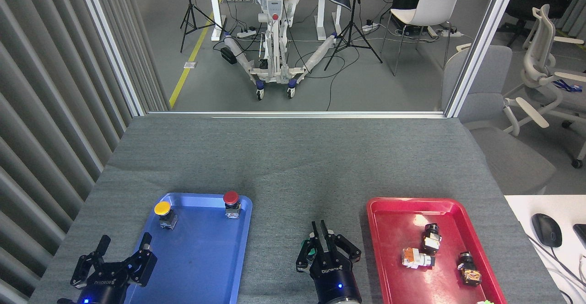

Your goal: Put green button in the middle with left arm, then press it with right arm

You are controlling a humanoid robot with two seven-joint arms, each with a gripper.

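Note:
The green button [311,252] stands on the grey cloth of the middle [293,194], between the two trays. Only a sliver of its green cap shows, the rest being hidden under my right gripper [319,230]. That two-fingered gripper hangs right over the button with its fingers [324,236] drawn together, shut on nothing; whether it touches the cap I cannot tell. My left gripper [125,240] is at the bottom left, over the near left edge of the blue tray, open with nothing between its two fingers.
The blue tray [201,267] holds a yellow-capped button [163,210] and a red-capped button [231,199] along its far edge. The red tray [393,230] on the right holds several small switch parts. A computer mouse [546,229] lies on a white desk at the right.

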